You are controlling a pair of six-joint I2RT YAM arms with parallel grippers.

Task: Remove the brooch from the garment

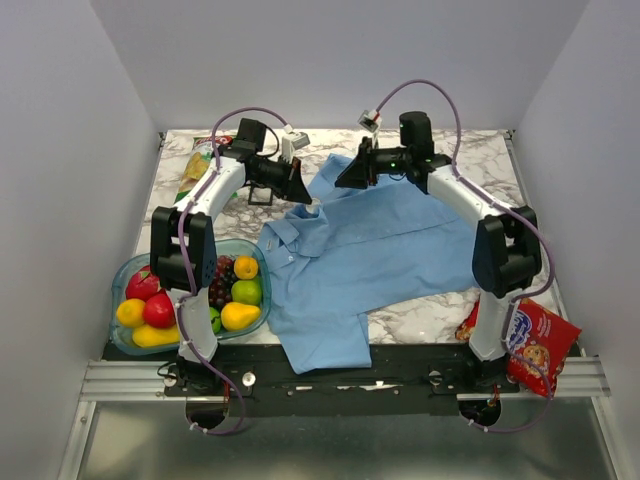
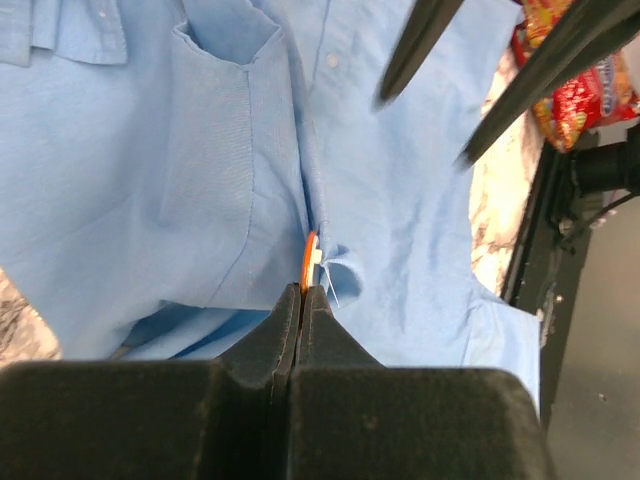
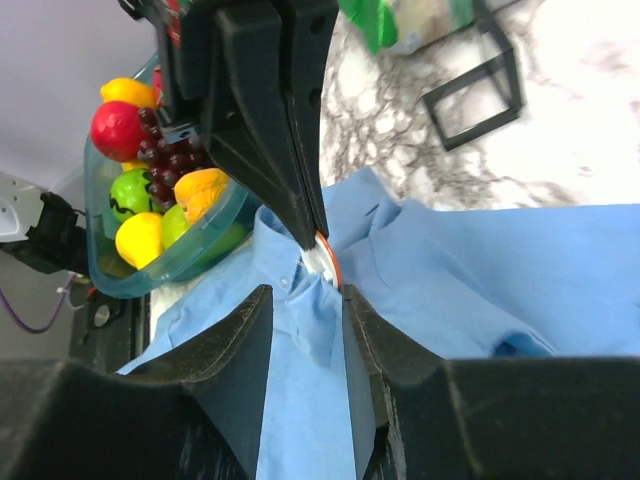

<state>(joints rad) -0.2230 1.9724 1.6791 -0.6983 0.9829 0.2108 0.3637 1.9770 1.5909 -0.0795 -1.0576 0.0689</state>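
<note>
The light blue shirt (image 1: 370, 250) lies spread across the middle of the table. My left gripper (image 1: 303, 195) is above its collar end, and in the left wrist view it (image 2: 302, 290) is shut on the edge of a round orange-rimmed brooch (image 2: 310, 260) that tugs a peak of cloth up. The brooch shows as a small white patch in the top view. My right gripper (image 1: 345, 180) faces it from the right. In the right wrist view it (image 3: 305, 300) is open, its fingers still short of the raised fold of shirt (image 3: 500, 270) and the brooch (image 3: 330, 262).
A clear bowl (image 1: 118, 275) of fruit stands at the near left, touching the shirt's collar side. A small black wire stand (image 1: 262, 196) and a green and yellow packet (image 1: 195, 170) sit at the far left. A red snack bag (image 1: 540, 345) lies at the near right edge.
</note>
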